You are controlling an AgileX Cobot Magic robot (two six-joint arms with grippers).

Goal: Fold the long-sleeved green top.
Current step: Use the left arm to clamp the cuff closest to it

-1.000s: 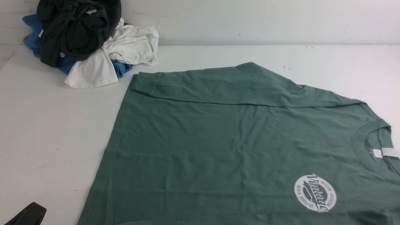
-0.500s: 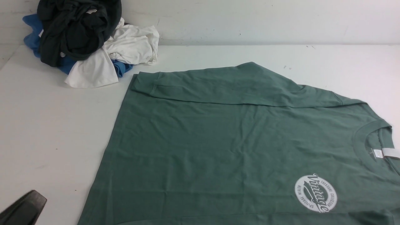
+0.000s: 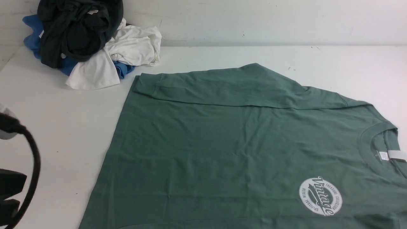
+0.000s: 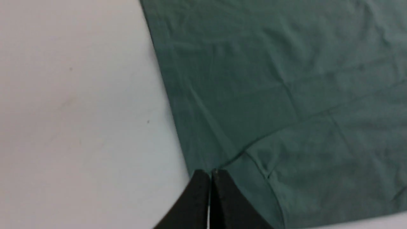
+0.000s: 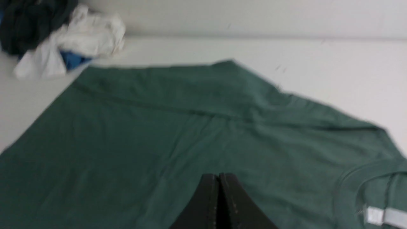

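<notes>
The green top point(image 3: 222, 143) lies flat below the right claw point(image 5: 218, 176), its edge just beside the left claw point(image 4: 210, 174), both claws pressed together.

One green top, one heap of clothes, two grippers.
On the single white table point(image 3: 47, 111) lies one green long-sleeved top point(image 3: 222, 143), bearing one round white chest logo point(image 3: 320, 196) and one white neck label point(image 3: 392, 155), with two sleeves showing, folded along its far and near edges. There is one pile of other clothes at the far left corner: one black garment point(image 3: 76, 28) on top, white cloth point(image 3: 133, 44) and blue cloth point(image 3: 31, 35) beneath, each colour showing in two patches, so whether that means one piece or two cannot be told. Two grippers show, the left gripper point(image 4: 210, 173) and the right gripper point(image 5: 218, 176), each with two black fingers.
</notes>
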